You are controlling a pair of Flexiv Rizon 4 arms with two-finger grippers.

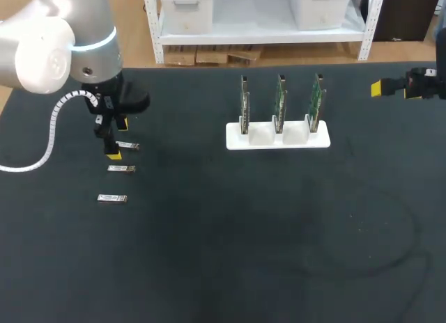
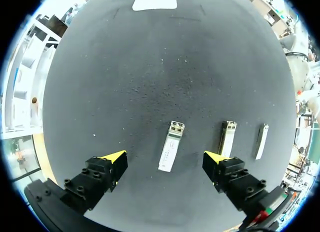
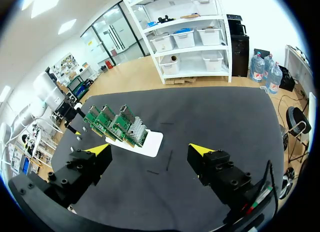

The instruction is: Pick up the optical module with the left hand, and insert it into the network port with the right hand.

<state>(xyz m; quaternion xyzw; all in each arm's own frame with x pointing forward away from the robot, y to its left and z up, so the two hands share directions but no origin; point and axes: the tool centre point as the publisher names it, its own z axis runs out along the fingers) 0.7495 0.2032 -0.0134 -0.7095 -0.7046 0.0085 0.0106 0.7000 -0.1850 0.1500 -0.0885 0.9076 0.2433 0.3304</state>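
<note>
Three small silver optical modules lie in a row on the black table's left side. My left gripper (image 1: 117,138) hangs low over the farthest module (image 1: 127,145); the other two modules (image 1: 121,169) (image 1: 112,198) lie nearer. In the left wrist view that farthest module (image 2: 170,146) lies on the mat between the open fingers of my left gripper (image 2: 165,159), untouched. Three green circuit boards (image 1: 279,104) with network ports stand upright in a white holder (image 1: 277,139). My right gripper (image 3: 150,151) hovers open and empty at the table's far right, well away from the boards (image 3: 117,123).
The black mat (image 1: 230,239) covers the whole table. A white cable (image 1: 52,135) trails from my left arm over the table's left edge. Wide bare mat lies between the modules and the holder, and in front of the holder.
</note>
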